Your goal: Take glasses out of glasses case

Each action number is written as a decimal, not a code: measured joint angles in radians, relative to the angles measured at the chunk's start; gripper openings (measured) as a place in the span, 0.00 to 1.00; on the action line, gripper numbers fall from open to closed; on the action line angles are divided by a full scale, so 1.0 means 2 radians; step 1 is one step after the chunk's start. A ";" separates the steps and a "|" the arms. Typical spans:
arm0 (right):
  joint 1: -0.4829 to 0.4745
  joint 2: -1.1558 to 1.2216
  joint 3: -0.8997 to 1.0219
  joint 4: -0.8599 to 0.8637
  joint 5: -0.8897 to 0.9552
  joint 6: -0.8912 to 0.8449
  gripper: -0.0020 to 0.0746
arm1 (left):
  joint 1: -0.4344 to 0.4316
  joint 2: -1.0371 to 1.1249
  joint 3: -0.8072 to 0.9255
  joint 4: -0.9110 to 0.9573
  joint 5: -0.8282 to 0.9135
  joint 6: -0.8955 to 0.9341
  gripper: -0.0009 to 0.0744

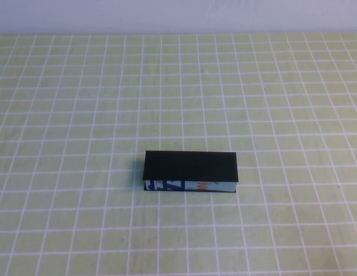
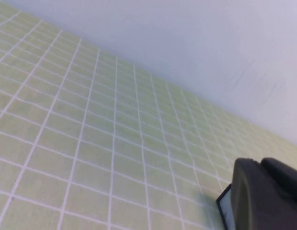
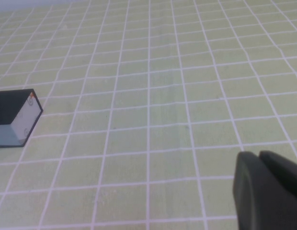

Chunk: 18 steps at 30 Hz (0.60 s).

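The glasses case (image 1: 191, 172) lies shut near the middle of the table, black lid on top and its white side with blue and orange print facing me. The glasses are not in view. Neither arm shows in the high view. In the left wrist view my left gripper (image 2: 260, 162) has its fingers together and empty, with a corner of the case (image 2: 225, 206) just behind it. In the right wrist view my right gripper (image 3: 257, 154) is shut and empty above the mat, well apart from the case (image 3: 17, 117).
The table is covered by a light green mat with a white grid (image 1: 80, 115). A pale wall (image 1: 178, 14) runs along the far edge.
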 joint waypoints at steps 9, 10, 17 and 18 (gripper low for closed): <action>0.000 0.000 0.000 0.000 0.000 0.000 0.00 | 0.000 0.007 -0.009 -0.065 0.015 -0.011 0.01; 0.000 0.000 0.000 0.000 0.000 0.000 0.00 | 0.000 0.019 -0.022 -0.065 0.035 -0.011 0.01; 0.000 0.000 0.000 0.000 0.000 0.000 0.00 | 0.000 0.174 -0.157 -0.065 0.185 0.048 0.01; 0.000 0.000 0.000 0.000 0.000 0.000 0.00 | 0.000 0.203 -0.182 -0.065 0.207 0.064 0.01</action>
